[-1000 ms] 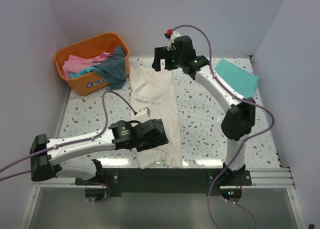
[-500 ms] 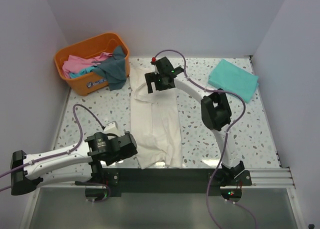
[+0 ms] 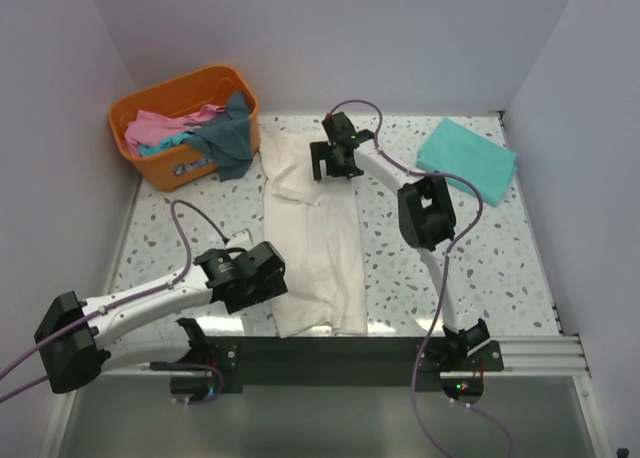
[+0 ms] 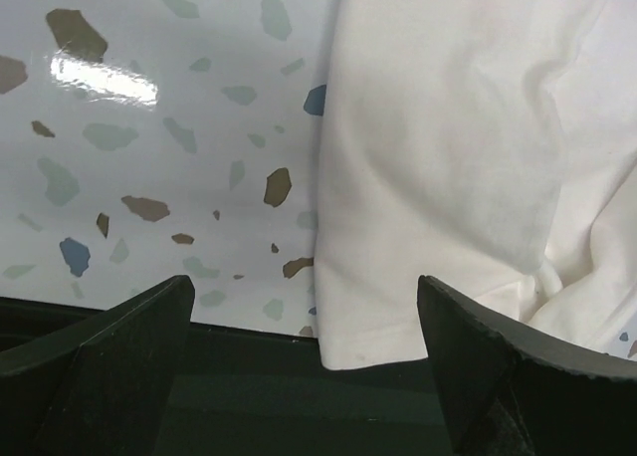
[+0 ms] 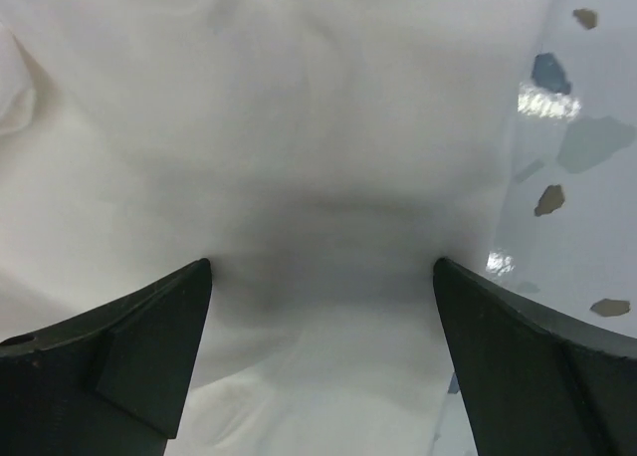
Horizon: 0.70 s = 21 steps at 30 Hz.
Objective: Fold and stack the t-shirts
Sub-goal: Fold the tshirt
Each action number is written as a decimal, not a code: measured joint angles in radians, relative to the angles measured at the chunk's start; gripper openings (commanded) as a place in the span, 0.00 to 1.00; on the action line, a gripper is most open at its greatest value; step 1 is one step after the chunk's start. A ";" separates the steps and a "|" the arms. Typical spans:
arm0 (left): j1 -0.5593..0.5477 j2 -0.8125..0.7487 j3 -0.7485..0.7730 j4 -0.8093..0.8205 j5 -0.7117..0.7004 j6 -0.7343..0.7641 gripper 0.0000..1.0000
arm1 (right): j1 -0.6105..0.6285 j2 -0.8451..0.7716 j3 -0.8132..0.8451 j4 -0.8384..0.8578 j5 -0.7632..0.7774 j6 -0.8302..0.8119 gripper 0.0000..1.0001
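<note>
A cream-white t-shirt (image 3: 312,233) lies as a long folded strip down the middle of the table, print hidden. My left gripper (image 3: 258,281) is open beside the strip's lower left edge. In the left wrist view (image 4: 304,376) the shirt's bottom left corner (image 4: 373,327) lies between the open jaws at the table's front edge. My right gripper (image 3: 332,162) is open, low over the strip's far end. In the right wrist view (image 5: 323,376) white cloth (image 5: 318,177) fills the space between the jaws. A folded teal-green t-shirt (image 3: 467,156) lies at the back right.
An orange basket (image 3: 165,170) at the back left holds pink (image 3: 155,128) and dark grey-blue (image 3: 228,136) shirts, the grey-blue one hanging over its rim. The black front rail (image 3: 340,353) runs along the near table edge. Walls close in on three sides.
My right gripper came down from above the far end to just over the cloth. My left gripper left the strip's lower part, swung left, then came back to its left edge.
</note>
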 measured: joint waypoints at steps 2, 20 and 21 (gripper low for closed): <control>0.020 0.035 -0.001 0.045 0.021 0.044 1.00 | -0.029 0.014 0.026 -0.015 0.002 -0.003 0.99; 0.268 0.332 0.272 0.227 0.080 0.422 1.00 | -0.140 0.068 0.136 -0.057 -0.076 -0.159 0.98; 0.274 0.379 0.362 0.238 0.051 0.447 1.00 | -0.143 0.048 0.122 -0.061 -0.104 -0.159 0.99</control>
